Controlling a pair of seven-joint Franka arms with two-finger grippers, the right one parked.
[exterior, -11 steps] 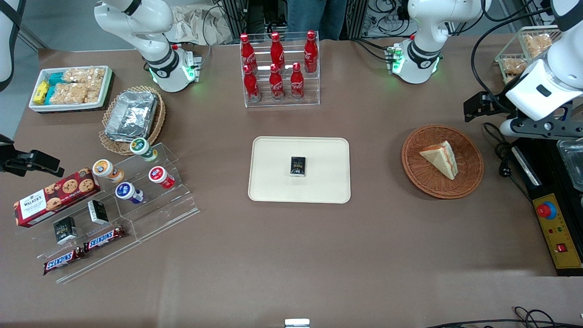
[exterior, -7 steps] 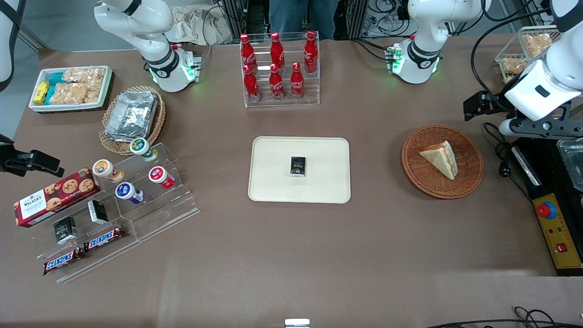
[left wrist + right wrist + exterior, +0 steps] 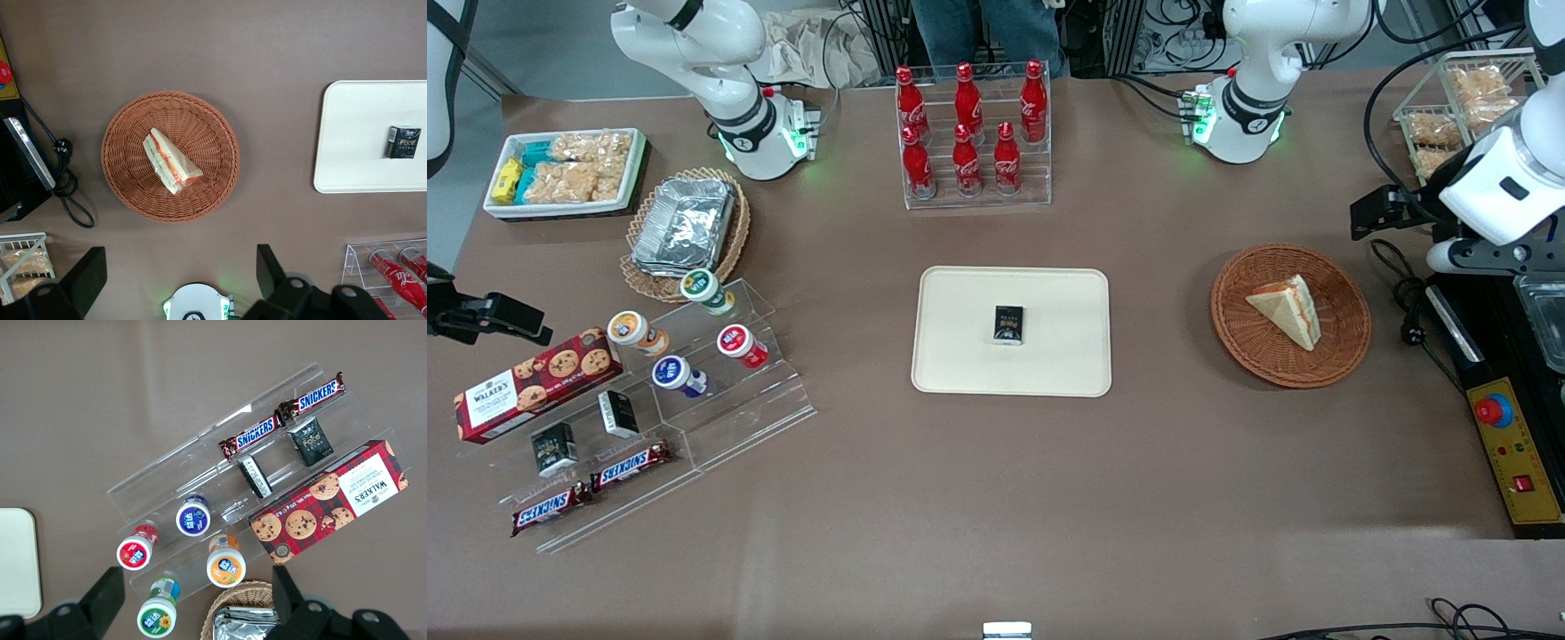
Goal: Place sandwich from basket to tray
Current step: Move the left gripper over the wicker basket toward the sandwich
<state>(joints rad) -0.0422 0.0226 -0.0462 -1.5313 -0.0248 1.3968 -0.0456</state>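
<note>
Gripper: fingers spread wide, holding nothing, high above table near basket | Sandwich: lying in basket, untouched | Tray: carries small black box, label illegible | Legible: Coca-Cola bottles, SNICKERS bars, WALKER'S cookie box.

The end effector is cut off by the left wrist view's edge, only its widely spread fingers being shown. The tray is cropped there. The small dark box's print cannot be read.
</note>
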